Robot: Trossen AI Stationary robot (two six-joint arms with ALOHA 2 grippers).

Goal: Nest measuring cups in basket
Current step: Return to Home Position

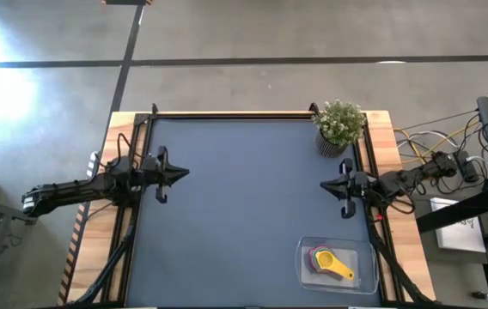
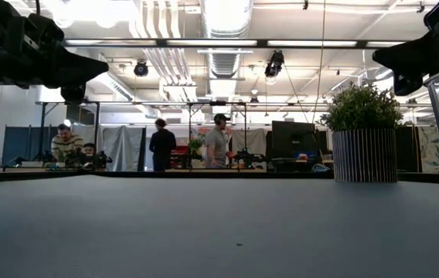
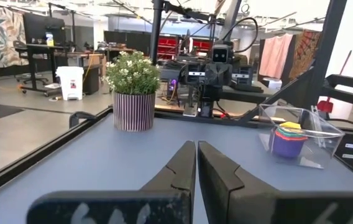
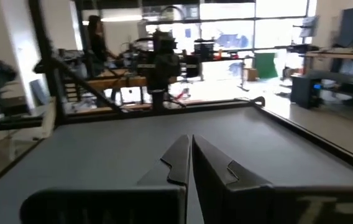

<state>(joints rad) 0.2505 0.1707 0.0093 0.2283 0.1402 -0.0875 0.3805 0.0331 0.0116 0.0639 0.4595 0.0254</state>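
The clear basket (image 1: 362,276) stands at the table's near right corner, and also shows in the left wrist view (image 3: 313,127). The measuring cups (image 1: 328,261) sit nested inside it, a yellow one on top, its handle pointing right; purple is outermost in the left wrist view (image 3: 287,142). My left gripper (image 1: 186,173) is shut and empty at the table's left side, above the mat. My right gripper (image 1: 323,184) is shut and empty at the right side, far of the basket.
A small potted plant (image 1: 340,125) stands at the far right corner, also in the low view (image 2: 365,133). The blue mat (image 1: 244,215) lies bare between the arms. People stand in the room beyond the table (image 2: 161,144).
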